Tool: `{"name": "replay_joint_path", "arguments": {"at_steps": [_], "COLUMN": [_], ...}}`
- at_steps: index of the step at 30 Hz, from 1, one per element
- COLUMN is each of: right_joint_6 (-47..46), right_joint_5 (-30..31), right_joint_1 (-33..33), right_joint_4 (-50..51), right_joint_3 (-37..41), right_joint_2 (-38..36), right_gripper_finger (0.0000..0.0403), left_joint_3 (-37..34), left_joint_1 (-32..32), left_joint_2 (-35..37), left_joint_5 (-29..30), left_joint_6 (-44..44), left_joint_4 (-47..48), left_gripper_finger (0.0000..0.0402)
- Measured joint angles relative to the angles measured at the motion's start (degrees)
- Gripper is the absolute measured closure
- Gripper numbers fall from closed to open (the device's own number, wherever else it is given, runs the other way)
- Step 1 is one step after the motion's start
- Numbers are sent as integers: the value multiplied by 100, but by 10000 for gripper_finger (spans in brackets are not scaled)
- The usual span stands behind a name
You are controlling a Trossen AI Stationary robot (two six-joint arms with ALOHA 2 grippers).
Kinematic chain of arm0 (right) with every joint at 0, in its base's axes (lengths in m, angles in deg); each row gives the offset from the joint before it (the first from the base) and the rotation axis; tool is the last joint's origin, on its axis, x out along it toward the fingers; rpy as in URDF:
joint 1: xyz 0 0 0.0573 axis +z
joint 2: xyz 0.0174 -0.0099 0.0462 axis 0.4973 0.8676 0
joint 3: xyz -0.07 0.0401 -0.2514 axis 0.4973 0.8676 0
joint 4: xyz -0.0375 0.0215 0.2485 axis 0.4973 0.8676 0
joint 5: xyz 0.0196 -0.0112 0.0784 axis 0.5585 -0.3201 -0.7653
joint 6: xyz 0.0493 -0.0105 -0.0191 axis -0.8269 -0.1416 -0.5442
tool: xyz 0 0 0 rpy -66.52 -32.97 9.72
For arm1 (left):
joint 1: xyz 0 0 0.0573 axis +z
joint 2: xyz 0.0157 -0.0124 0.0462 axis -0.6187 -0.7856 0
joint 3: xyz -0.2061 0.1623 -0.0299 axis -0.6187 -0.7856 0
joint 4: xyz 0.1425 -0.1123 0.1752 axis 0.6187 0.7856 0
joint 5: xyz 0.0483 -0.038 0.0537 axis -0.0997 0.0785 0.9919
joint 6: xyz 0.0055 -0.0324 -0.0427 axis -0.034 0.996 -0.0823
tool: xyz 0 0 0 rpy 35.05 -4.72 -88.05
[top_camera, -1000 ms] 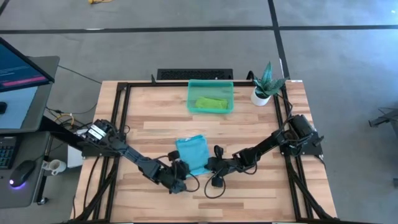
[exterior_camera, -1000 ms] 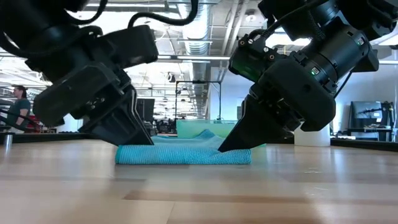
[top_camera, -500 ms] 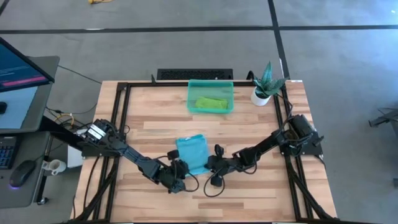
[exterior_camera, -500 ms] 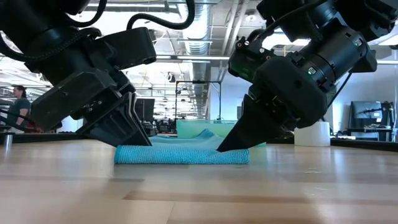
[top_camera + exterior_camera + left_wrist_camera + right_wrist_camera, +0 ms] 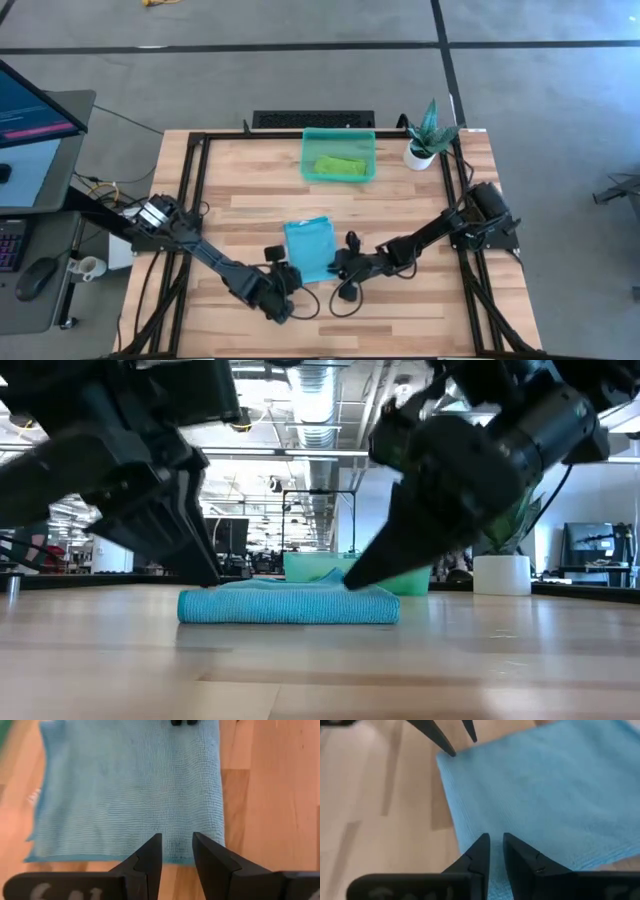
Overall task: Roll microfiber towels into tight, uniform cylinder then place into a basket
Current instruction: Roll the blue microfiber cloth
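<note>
Wooden bench (image 5: pixel 250 200): both my pincers, left (image 5: pixel 176 851) and right (image 5: pixel 496 851), hover slightly open and empty at the blue towel's (image 5: pixel 309 247) near edge, opposite the basket (image 5: pixel 339 155).

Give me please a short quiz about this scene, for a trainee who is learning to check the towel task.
1. True or false: the green towel already lies inside the basket.
2. Where is the blue towel now?
A. inside the basket
B. lying flat on the table
C. hanging over the table's edge
3. Short answer: what stands beside the basket, toward the right arm's side of the table?

Key
1. True.
2. B.
3. The white pot with a plant.
</note>
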Motion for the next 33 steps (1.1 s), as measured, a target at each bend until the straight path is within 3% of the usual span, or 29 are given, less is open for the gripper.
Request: {"name": "replay_joint_path", "arguments": {"at_steps": [4, 10, 15, 18, 23, 33], "right_joint_6": [220, 282, 423, 771, 1167, 1619], "right_joint_5": [2, 85, 912, 1160, 1217, 1233], "right_joint_1": [7, 257, 846, 1210, 1506, 1137], "right_joint_4": [275, 1577, 2130, 2162, 2020, 1136], "right_joint_3": [0, -2, -7, -6, -1, -13], "right_joint_2": [-430, -1704, -2335, -2318, -1832, -659], "right_gripper_finger": [327, 331, 332, 332, 332, 332], "left_joint_3": [317, 978, 1405, 1423, 1304, 1227], "left_joint_1": [-214, -593, -922, -1027, -990, -656], "left_joint_2": [0, 0, 0, 0, 0, 0], "left_joint_5": [286, 547, 1080, 1299, 1150, 769], "left_joint_6": [250, 960, 937, 593, 435, 593], "left_joint_4": [732, 2135, 2453, 2318, 2128, 2086], "left_gripper_finger": [300, 300, 300, 300, 300, 299]}}
